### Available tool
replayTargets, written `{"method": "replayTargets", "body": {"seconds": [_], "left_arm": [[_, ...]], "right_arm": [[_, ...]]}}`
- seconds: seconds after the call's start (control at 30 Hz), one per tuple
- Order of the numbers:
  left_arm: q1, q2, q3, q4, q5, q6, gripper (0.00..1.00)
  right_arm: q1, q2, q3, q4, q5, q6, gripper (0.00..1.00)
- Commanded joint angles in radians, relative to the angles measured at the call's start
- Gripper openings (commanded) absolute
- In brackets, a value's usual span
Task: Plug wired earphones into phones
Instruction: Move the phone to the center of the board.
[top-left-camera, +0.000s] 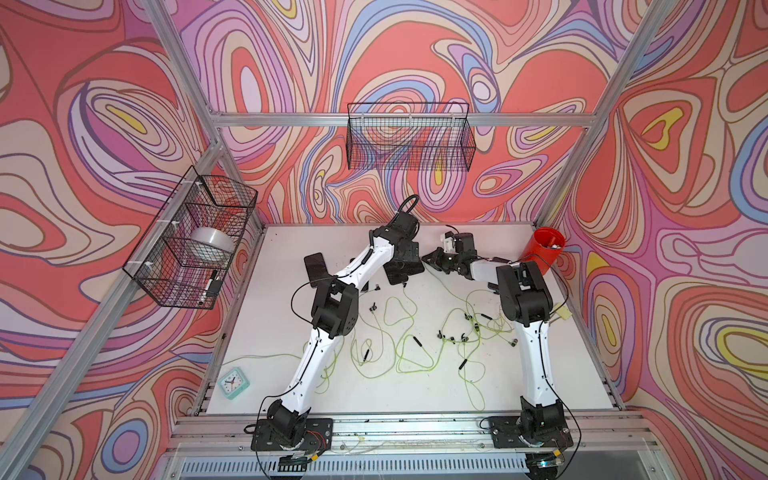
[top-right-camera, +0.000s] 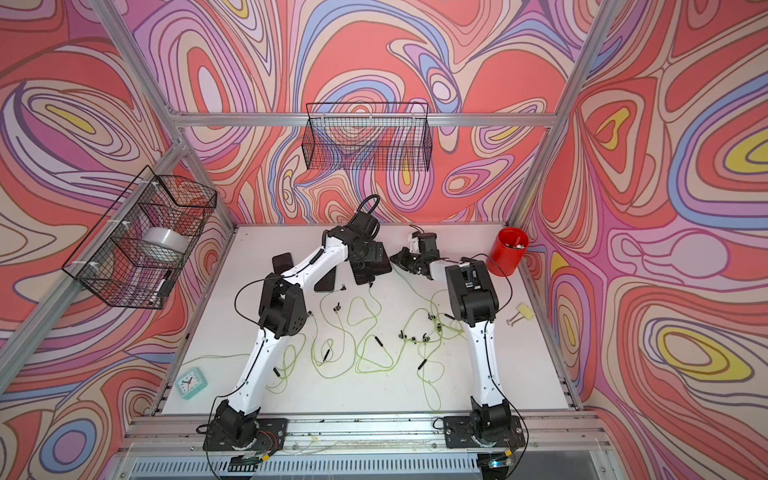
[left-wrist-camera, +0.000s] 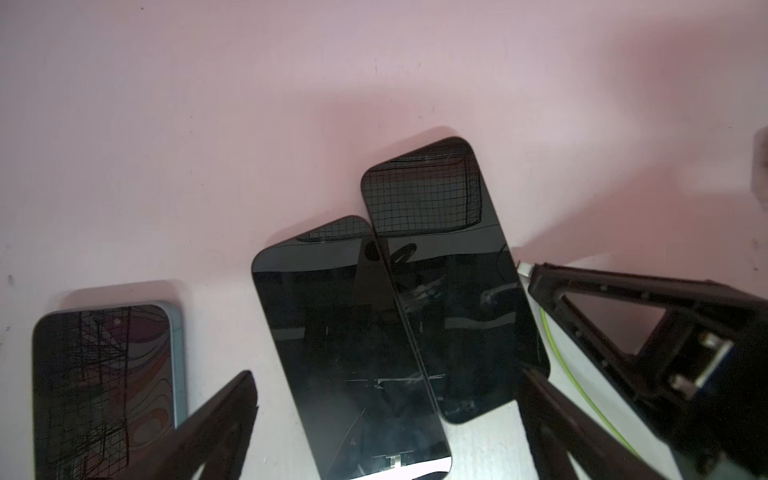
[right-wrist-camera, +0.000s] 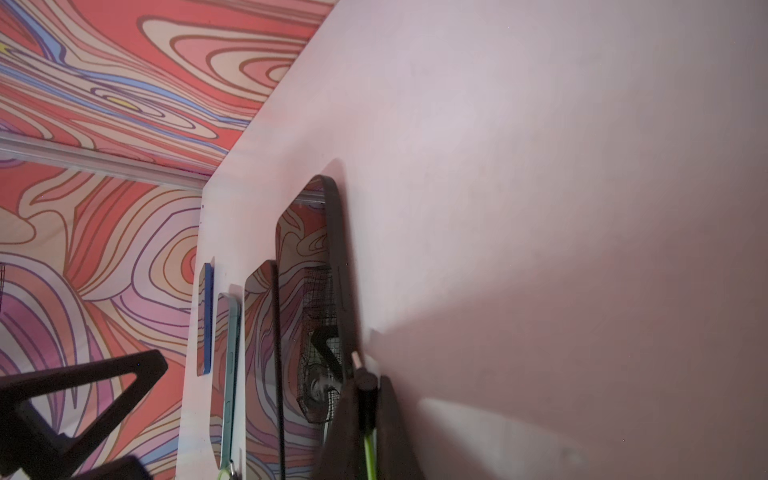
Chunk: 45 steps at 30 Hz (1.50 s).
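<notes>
You've got swirly wallpaper (top-left-camera: 124, 104) in red, pink, lilac and blue on every wall. An aluminium frame (top-left-camera: 282, 119) stands around a white tabletop (top-left-camera: 415, 395). One black wire basket (top-left-camera: 374, 141) hangs on the back rail. A second basket (top-left-camera: 166, 286) on the left holds a white bowl (top-left-camera: 212, 243). Red cup (top-left-camera: 544, 249) far right corner, teal clock (top-left-camera: 233, 382) front left. Light is soft and even.
</notes>
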Motion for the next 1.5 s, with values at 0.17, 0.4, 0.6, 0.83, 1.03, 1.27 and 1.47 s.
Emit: {"method": "replayTargets", "body": {"seconds": [0.17,0.4,0.6,0.83,1.03,1.27,1.47], "left_arm": [[0.015,0.041,-0.034,-0.081,-0.087,0.028,1.0],[0.031,0.032,-0.053,-0.104,-0.079,0.049,0.97],[0.035,-0.119,-0.198,-0.072,-0.143,0.129,1.0],[0.122,-0.214,-0.338,-0.101,-0.053,0.114,1.0],[0.163,-0.164,-0.317,-0.131,-0.001,0.122,1.0],[0.188,-0.119,-0.295,-0.139,0.033,0.12,1.0],[0.197,-0.115,-0.33,-0.157,-0.002,0.105,1.0]], "right_arm": [[0.068,0.054,-0.111,-0.047,-0.003,0.061,0.03],[0.101,0.004,-0.181,-0.012,-0.022,0.073,0.03],[0.098,-0.05,-0.189,-0.089,0.018,0.015,0.03],[0.098,-0.128,-0.217,-0.145,0.06,-0.035,0.03],[0.096,-0.19,-0.255,-0.182,0.078,-0.07,0.03],[0.089,-0.242,-0.31,-0.191,0.099,-0.083,0.03],[0.084,-0.256,-0.318,-0.194,0.104,-0.085,0.03]]}}
